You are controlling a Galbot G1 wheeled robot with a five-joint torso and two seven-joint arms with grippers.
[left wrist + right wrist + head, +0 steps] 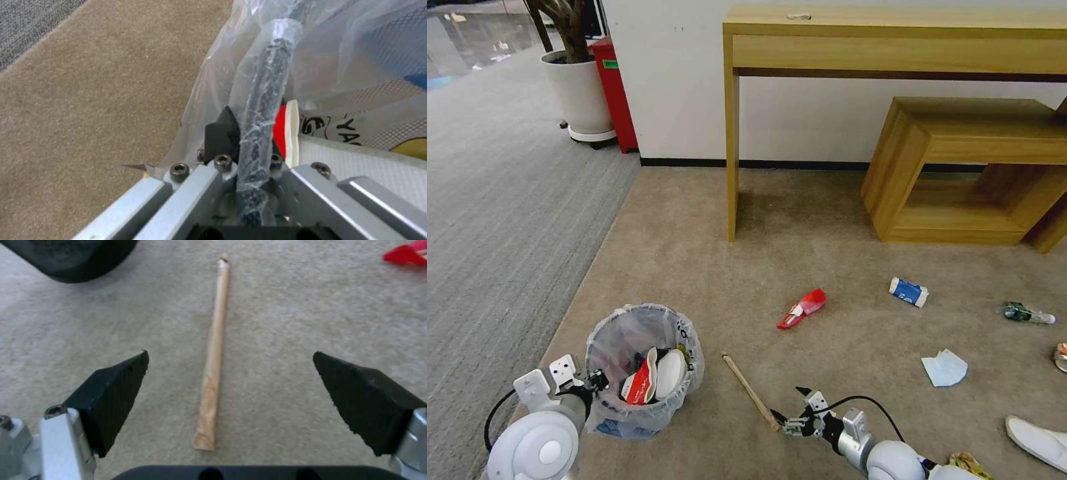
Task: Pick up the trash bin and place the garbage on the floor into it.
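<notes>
Right gripper (229, 396): jaws spread wide | stick (215, 353): flat on floor (311, 306), between jaws | red scrap (407, 254): far corner

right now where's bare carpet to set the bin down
Bare carpet lies between the trash bin, the desk leg and the red wrapper. Crowded to the right: blue-white cup, mask, bottle, slipper. The stick lies beside the bin.
</notes>
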